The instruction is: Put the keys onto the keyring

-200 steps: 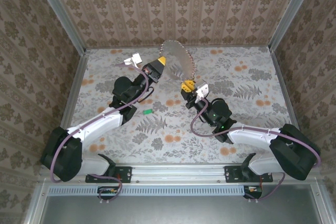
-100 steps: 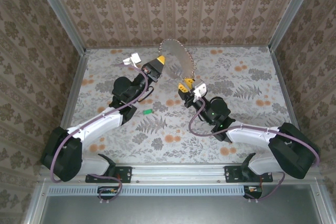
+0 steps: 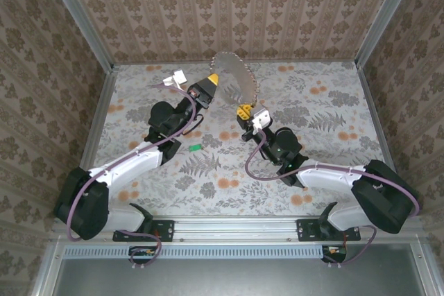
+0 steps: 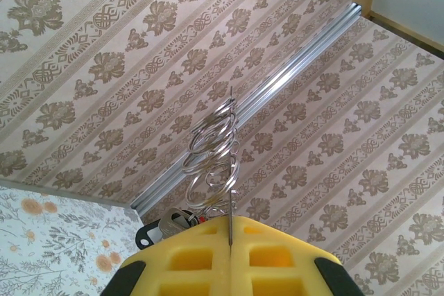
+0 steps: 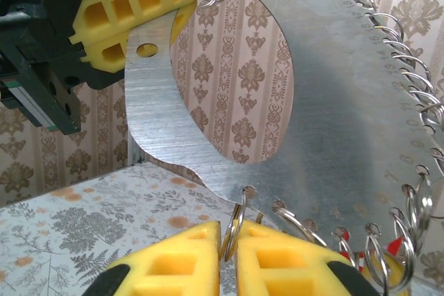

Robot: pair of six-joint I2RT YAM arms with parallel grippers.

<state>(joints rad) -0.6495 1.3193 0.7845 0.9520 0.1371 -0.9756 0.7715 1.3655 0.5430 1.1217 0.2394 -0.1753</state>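
Right gripper [image 3: 243,109] sits about as high as before, closing on a ring [image 5: 234,223]; left gripper [image 3: 211,80] clamps the plate [image 5: 333,102]; green key [image 3: 195,147] waits unthreaded.

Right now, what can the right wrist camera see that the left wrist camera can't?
Right wrist, not left wrist: the flat face of the metal plate with its big hole, and the right gripper closing on one ring. Left wrist, not right wrist: the plate edge-on, like a thin line, its rings stacked in a row. Both: the left gripper clamped on the plate, plus flowery wallpaper.
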